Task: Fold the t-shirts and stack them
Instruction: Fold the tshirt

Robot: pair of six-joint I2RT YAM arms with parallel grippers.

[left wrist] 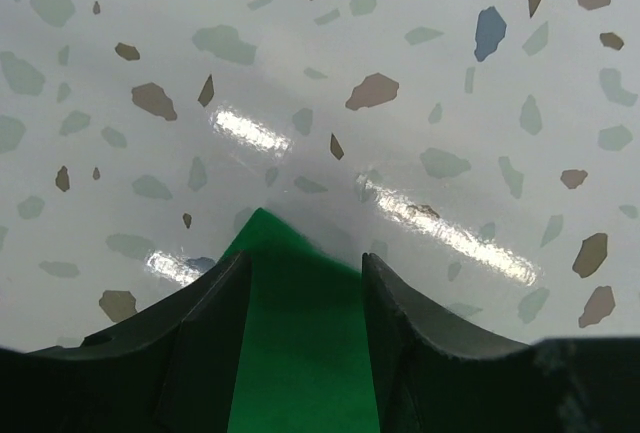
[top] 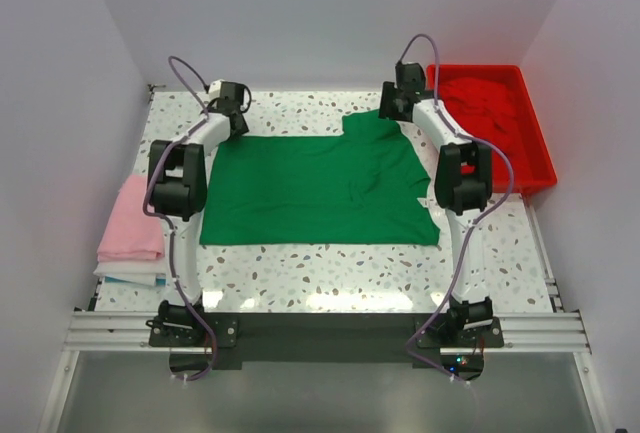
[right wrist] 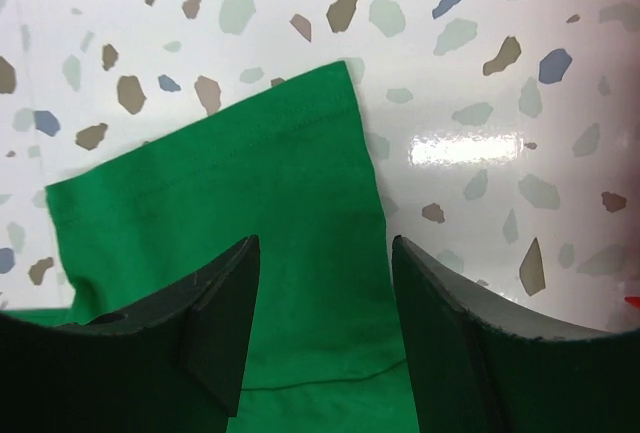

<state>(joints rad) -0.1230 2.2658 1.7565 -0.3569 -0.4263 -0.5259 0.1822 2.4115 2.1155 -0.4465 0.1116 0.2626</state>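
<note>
Nearest the lens in each wrist view are the dark fingers. Those of the left hand (left wrist: 305, 265) stand apart over a pointed corner of the green t-shirt (top: 310, 188), and those of the right hand (right wrist: 325, 245) stand apart over its sleeve, neither closed on the cloth. In the overhead view the green t-shirt lies wide across the middle of the tabletop (top: 330, 273), one sleeve jutting toward the upper right and a small ridge right of centre. It looks already folded in half lengthwise, so I judge its folding is under way. At the left edge of the frame a pink t-shirt (top: 132, 218) lies folded on top of pale folded cloth (top: 130, 273), which reads as the finished stack. At the upper right a red t-shirt (top: 490, 103) lies crumpled in a red tray (top: 527, 184), not yet folded. Nothing lies on the green cloth. The forearms reach along its left and right sides, and the right one overhangs the tray's near corner.
</note>
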